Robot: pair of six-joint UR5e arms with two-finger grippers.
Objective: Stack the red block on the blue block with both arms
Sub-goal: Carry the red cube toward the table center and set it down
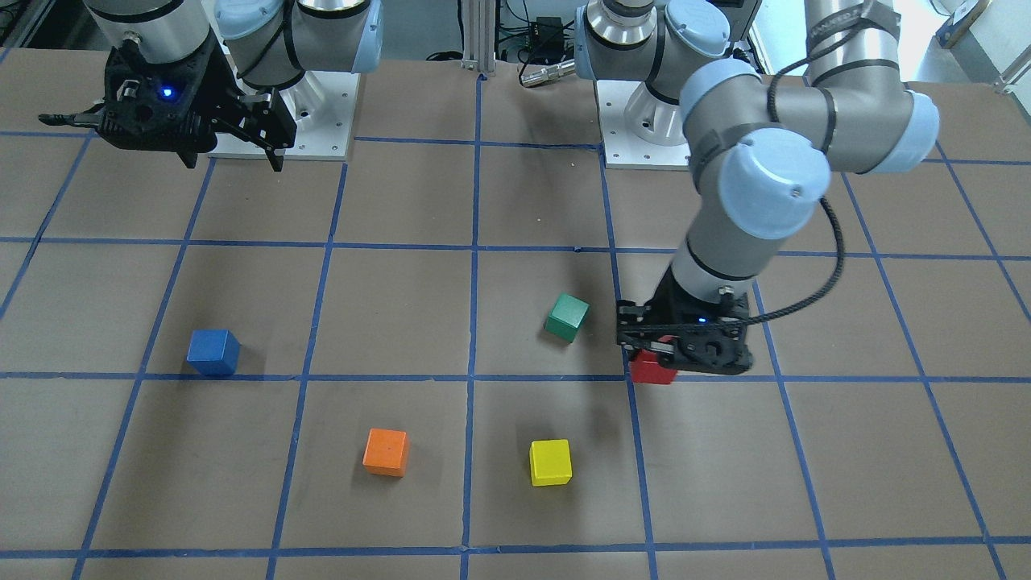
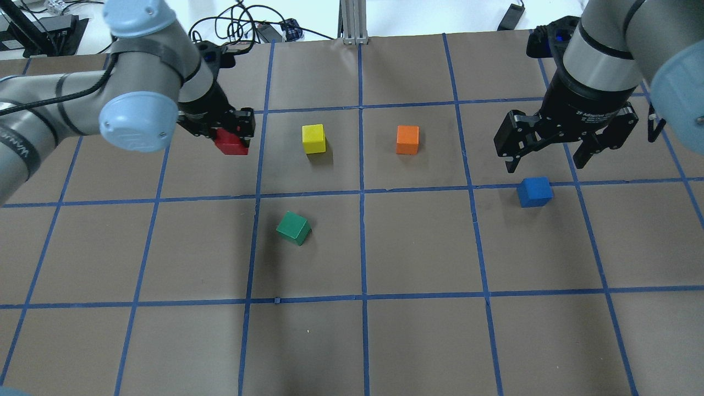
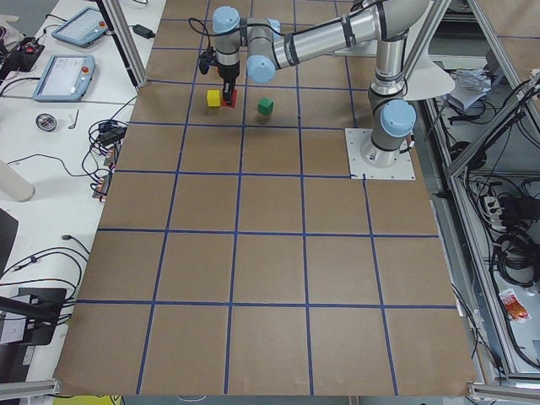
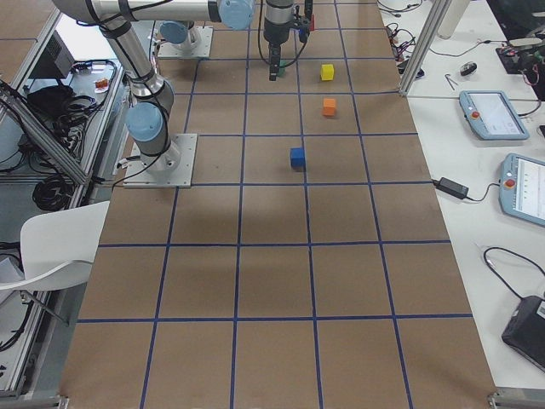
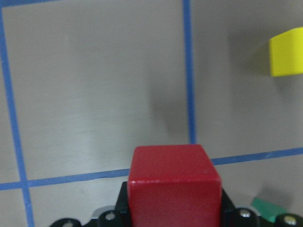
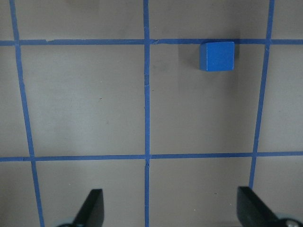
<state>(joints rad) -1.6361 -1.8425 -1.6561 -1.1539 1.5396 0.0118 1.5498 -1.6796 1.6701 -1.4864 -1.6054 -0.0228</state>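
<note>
My left gripper [image 1: 670, 354] is shut on the red block [image 1: 651, 370], a small red cube held at its fingertips well above the brown table. The gripper [image 2: 230, 127] and red block [image 2: 231, 145] also show at the upper left of the overhead view. In the left wrist view the red block [image 5: 174, 184] fills the bottom centre between the jaws. The blue block [image 2: 534, 191] sits alone on the table at the right. My right gripper [image 2: 547, 164] hangs open and empty above it, slightly behind. The right wrist view shows the blue block [image 6: 217, 56] far ahead of the spread fingertips [image 6: 92, 208].
A green cube [image 2: 293, 227] lies turned at an angle near the middle. A yellow cube [image 2: 313, 138] sits close to the red block, and an orange cube [image 2: 407, 139] lies between the yellow cube and the blue block. Blue tape lines grid the table.
</note>
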